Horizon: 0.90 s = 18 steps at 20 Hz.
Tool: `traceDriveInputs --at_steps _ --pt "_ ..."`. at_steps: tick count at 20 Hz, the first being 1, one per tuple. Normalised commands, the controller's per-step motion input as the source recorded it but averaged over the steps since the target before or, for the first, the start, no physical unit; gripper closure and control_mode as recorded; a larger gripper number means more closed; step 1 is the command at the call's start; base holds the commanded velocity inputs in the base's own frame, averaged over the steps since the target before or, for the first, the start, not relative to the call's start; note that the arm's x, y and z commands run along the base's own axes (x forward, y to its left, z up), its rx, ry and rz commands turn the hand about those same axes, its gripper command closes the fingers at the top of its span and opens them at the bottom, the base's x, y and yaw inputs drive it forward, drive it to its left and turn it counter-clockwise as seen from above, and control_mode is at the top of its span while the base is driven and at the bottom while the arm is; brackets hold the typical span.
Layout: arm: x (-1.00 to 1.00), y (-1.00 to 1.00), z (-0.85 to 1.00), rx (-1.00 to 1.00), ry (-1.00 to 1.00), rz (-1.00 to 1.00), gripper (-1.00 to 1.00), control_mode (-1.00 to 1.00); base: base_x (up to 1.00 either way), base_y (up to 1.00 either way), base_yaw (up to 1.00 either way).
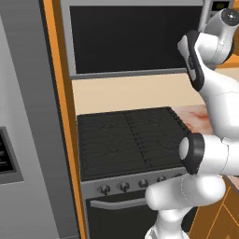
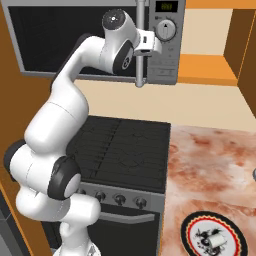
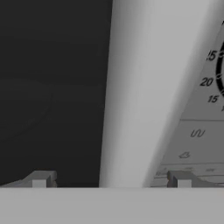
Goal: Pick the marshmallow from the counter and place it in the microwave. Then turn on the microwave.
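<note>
Two-finger gripper (image 3: 111,179) spread wide, straddling long grey bar handle (image 3: 135,92) of silver-grey microwave (image 2: 167,55) — likely lining up door pull.

The microwave (image 2: 100,40) hangs above the stovetop (image 2: 122,150), the table (image 2: 210,165) lies at its 3 o'clock, carrying a plate (image 2: 192,232) with the marshmallow (image 2: 216,241).

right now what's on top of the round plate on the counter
A small off-white marshmallow sits on the plate, on its dark printed centre. The plate's lower edge is cut off by the picture, so that part can't be checked.
</note>
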Motion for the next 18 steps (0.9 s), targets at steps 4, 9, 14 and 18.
traceDriveInputs --at_steps 4,9,14,18 --pt "0.19 -0.01 0.0 0.0 0.0 0.0 1.0 -1.0 0.0 0.0 0.0" --pt "0.04 -0.02 0.0 0.0 0.01 0.0 1.0 -1.0 0.0 0.0 0.0" --pt "0.0 -0.11 0.0 0.0 0.0 0.0 1.0 -1.0 0.0 0.0 0.0" --pt "-0.04 -0.12 0.0 0.0 0.0 0.06 1.0 -1.0 0.0 0.0 0.0"
